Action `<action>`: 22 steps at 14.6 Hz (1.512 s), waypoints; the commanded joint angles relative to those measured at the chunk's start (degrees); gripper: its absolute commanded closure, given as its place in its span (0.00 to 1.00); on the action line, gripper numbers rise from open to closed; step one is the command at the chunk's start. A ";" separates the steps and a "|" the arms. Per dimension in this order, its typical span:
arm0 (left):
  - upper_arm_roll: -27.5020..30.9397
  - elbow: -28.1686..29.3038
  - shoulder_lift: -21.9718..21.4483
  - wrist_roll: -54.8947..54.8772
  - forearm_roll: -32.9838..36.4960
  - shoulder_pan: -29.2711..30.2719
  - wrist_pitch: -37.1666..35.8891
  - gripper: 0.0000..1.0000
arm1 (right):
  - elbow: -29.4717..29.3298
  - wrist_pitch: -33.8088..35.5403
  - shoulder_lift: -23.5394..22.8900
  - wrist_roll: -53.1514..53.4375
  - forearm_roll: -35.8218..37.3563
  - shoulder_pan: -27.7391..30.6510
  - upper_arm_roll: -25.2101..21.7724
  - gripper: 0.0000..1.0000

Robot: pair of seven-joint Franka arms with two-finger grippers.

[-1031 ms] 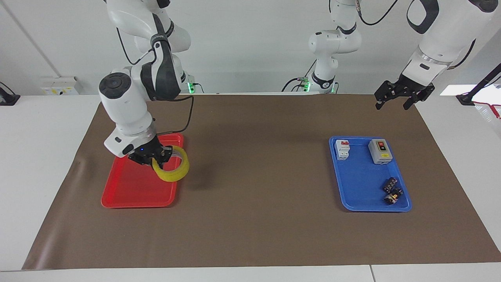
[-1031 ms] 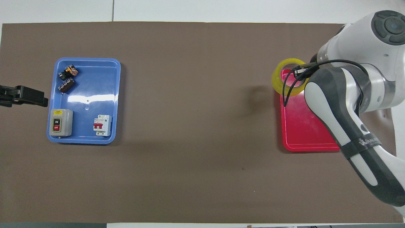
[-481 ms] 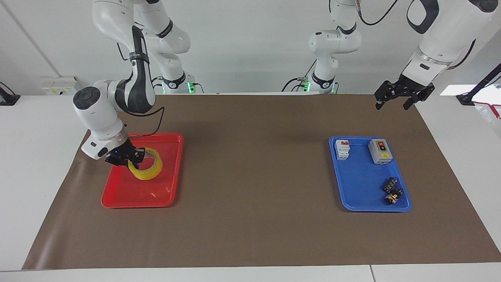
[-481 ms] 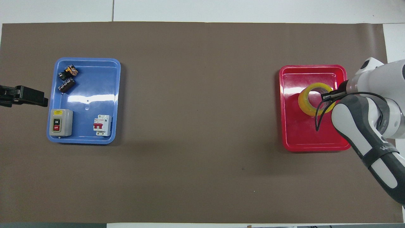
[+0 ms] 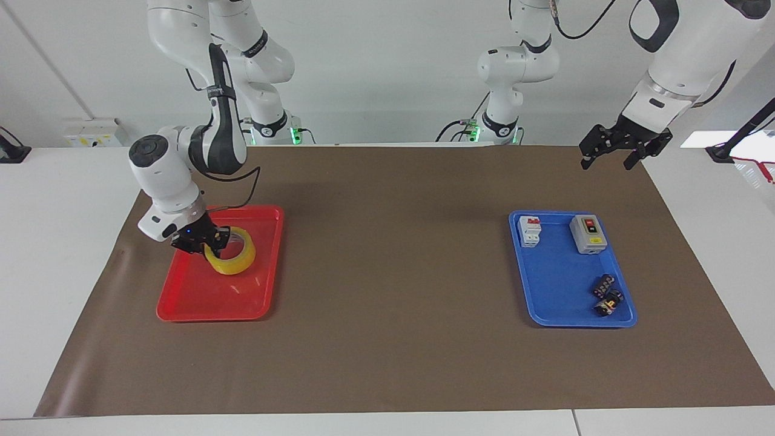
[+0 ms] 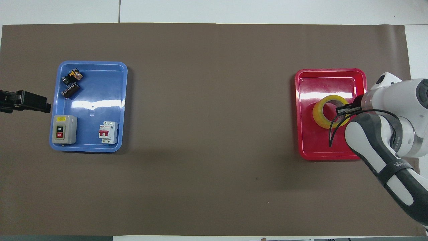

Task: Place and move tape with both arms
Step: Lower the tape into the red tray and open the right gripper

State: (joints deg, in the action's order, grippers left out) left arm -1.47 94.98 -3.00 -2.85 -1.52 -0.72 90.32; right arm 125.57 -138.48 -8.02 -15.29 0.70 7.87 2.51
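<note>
Tape [image 5: 233, 266] [image 6: 319, 115], the yellow ring, sits in the grip of my right fingers [image 5: 209, 242] [image 6: 342, 109], which are pinched shut on the wall of the ring, one inside the hole and one outside. The ring hangs tilted, low inside the red tray [image 5: 206, 303] [image 6: 321, 147], at about the middle of the tray. I cannot tell whether its lower rim touches the tray floor. Nothing but the ring is in that tray. In the facing view the red tray lies left of centre. In the overhead view it lies at the right edge, under my right wrist.

My left fingers [image 5: 607, 158] [image 6: 43, 105] are spread wide and hold nothing. That arm waits in the air over the brown mat [image 5: 393, 272] at its own end of the bench: upper right of the facing view, left edge of the overhead view.

The blue tray [image 5: 557, 290] [image 6: 93, 87] lies on the mat right of centre in the facing view, well apart from the red one. It holds four things. A grey switch box [image 5: 588, 234] [image 6: 64, 129] and a white breaker [image 5: 530, 231] [image 6: 108, 132] with red levers stand side by side along the edge nearer to me, apart from each other. Two small dark parts [image 5: 605, 293] [image 6: 71, 83] lie close together in the corner farthest from me, on the switch box's side.
</note>
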 commanded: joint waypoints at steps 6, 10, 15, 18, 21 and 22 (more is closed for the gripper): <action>-0.11 1.44 -1.13 -0.93 -0.77 0.37 0.74 0.00 | 1.35 -4.26 -1.48 -2.12 -1.23 1.09 0.56 1.00; -0.03 1.52 -1.13 -1.02 -0.77 0.45 0.74 0.00 | 1.35 -4.70 -1.48 -1.68 -1.23 1.00 0.56 0.00; -0.03 1.44 -1.13 -0.93 -0.77 0.45 0.74 0.00 | -1.54 -2.95 -0.95 1.99 -1.23 0.30 0.56 0.00; -0.03 1.52 -1.13 -1.02 -0.77 0.45 0.74 0.00 | -6.28 4.42 1.33 8.84 -0.88 -1.97 0.56 0.00; -0.03 1.44 -1.13 -0.93 -0.77 0.37 0.74 0.00 | -12.16 14.51 4.31 14.57 0.00 -2.78 0.56 0.00; -0.03 1.44 -1.13 -0.93 -0.77 0.45 0.74 0.00 | -15.23 19.60 5.19 15.19 0.09 -2.86 0.56 0.00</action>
State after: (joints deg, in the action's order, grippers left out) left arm -1.47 94.98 -3.00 -2.85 -1.52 -0.72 90.32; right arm 114.73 -126.05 -4.67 -2.36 0.41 4.60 2.83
